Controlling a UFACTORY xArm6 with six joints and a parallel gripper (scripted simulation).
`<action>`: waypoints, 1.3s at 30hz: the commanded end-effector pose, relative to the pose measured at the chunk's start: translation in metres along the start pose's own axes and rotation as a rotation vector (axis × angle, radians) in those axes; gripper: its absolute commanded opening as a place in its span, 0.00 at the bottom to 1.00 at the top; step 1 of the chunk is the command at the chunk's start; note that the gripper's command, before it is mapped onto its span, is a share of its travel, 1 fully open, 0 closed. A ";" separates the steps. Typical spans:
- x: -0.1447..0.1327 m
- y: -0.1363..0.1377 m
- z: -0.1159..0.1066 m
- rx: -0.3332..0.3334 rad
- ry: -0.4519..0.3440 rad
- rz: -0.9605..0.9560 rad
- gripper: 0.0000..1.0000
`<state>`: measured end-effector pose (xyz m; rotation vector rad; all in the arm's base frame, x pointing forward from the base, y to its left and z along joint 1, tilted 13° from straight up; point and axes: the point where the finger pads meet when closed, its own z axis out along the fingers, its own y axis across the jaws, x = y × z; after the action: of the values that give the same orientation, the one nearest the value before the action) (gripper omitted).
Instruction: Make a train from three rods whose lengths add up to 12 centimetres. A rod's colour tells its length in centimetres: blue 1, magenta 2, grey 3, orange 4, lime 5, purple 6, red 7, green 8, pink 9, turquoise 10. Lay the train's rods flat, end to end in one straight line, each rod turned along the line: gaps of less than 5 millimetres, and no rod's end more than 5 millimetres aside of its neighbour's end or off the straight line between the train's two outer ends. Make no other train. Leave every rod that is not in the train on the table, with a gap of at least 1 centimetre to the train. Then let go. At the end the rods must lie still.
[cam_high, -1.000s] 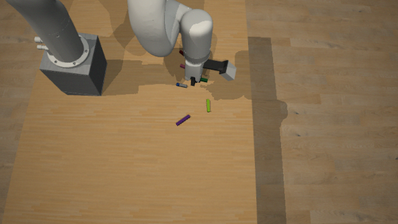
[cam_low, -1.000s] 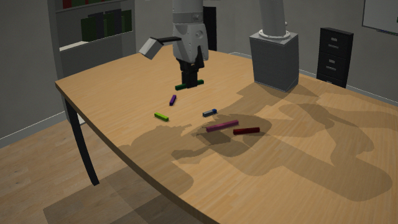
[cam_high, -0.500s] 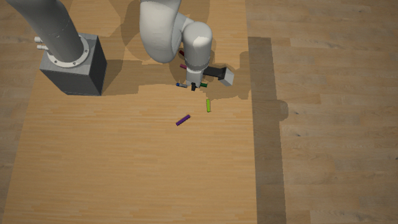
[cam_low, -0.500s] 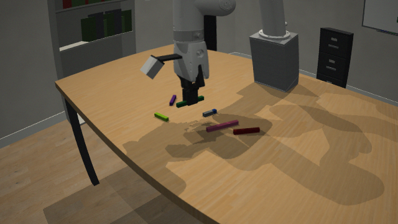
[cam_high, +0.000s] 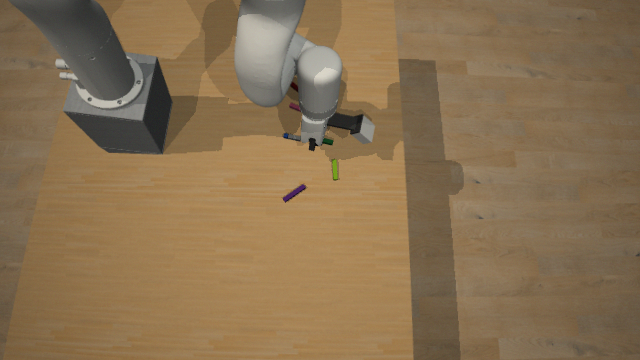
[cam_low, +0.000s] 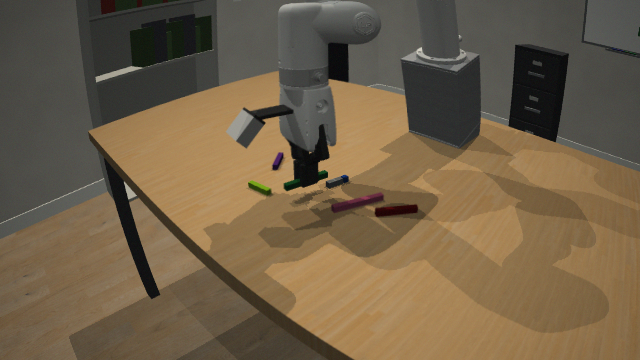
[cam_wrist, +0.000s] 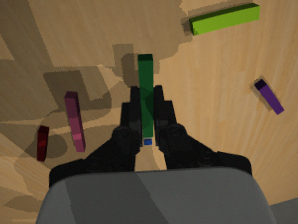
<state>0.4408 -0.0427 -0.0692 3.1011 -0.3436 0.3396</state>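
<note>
Gripping a slim, square-edged dark green rod (cam_high: 328, 142) (cam_low: 291, 184) (cam_wrist: 145, 75) in the gripper (cam_high: 312, 145) (cam_low: 306, 181) (cam_wrist: 146, 99), with a purple rod (cam_high: 294, 193) (cam_low: 278, 161) (cam_wrist: 270, 97) at three o'clock and a blue rod (cam_high: 285, 135) (cam_low: 345, 178) (cam_wrist: 147, 142) at six in the wrist view.

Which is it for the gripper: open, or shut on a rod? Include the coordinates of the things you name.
Shut on the green rod (cam_high: 328, 142) (cam_low: 292, 184) (cam_wrist: 146, 75): the gripper's (cam_high: 312, 145) (cam_low: 306, 181) (cam_wrist: 147, 92) fingers flank it closely.
</note>
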 end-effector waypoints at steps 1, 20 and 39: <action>0.002 0.000 0.004 0.023 0.010 0.000 0.04; 0.002 -0.001 0.008 0.023 0.010 0.000 0.04; 0.002 -0.001 0.008 0.023 0.010 0.000 0.04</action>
<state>0.4430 -0.0425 -0.0772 3.1088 -0.3427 0.3558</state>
